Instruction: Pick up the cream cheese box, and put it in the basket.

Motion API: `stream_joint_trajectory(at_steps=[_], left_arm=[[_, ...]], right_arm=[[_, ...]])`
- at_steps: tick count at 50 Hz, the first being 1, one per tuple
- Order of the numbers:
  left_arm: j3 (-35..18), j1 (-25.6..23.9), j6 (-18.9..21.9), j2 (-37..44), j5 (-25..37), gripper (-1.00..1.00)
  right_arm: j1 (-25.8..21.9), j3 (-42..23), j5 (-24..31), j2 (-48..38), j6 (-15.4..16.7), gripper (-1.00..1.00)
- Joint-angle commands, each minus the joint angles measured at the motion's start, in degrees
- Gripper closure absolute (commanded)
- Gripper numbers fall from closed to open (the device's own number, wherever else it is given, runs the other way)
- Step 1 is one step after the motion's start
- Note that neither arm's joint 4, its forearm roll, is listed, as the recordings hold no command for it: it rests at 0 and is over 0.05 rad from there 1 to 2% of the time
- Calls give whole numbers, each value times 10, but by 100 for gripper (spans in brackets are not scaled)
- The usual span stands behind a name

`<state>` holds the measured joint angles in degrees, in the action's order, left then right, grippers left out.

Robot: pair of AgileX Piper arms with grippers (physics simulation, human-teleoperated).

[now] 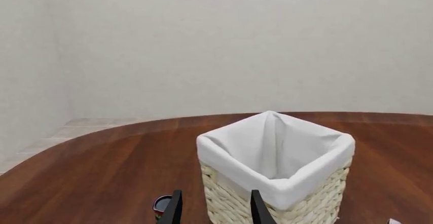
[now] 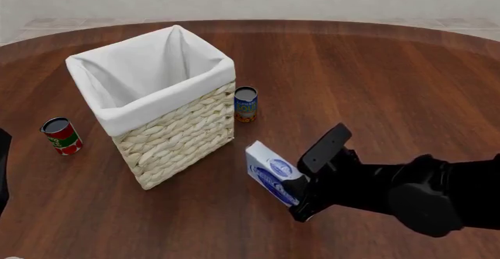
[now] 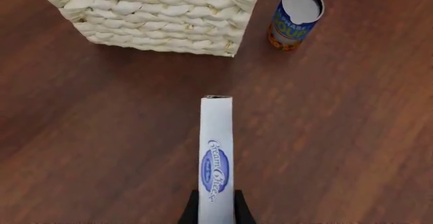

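Front view shows my right gripper clenched on the cream cheese box, low and a little right of centre in the frame. The carton tilts, its upper corner toward the basket, and I judge it lifted off the table, though I cannot be sure its lower edge is clear of the wood. In the right wrist view the fingers pinch the box by its narrow sides at the bottom of the frame, its edge pointing up toward the basket's woven wall.

So the grasp looks done. What is left, as I read it, is the raise, the carry and the drop: the basket stands upper left of the box, near but apart, its white liner showing nothing inside. A blue-and-orange can sits just beside the basket's right corner and a red can at far left.

My left gripper hangs parted, holding nothing, at the bottom of the left wrist view, facing the basket.
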<state>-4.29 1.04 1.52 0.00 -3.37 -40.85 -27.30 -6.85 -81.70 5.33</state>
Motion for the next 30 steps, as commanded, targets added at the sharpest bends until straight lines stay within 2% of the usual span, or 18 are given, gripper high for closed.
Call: stream_joint_trajectory(at_steps=[1,16,30], left_arm=[[0,0,-1,0,0,-100],[-1,-2,-2,0,2,-100],[-2,-3,-3,0,2,-100]], right_arm=[[-2,-5,12,24,-4,100],[-9,-4,27,49,-2,100],[-17,-17,67,90,4,100]])
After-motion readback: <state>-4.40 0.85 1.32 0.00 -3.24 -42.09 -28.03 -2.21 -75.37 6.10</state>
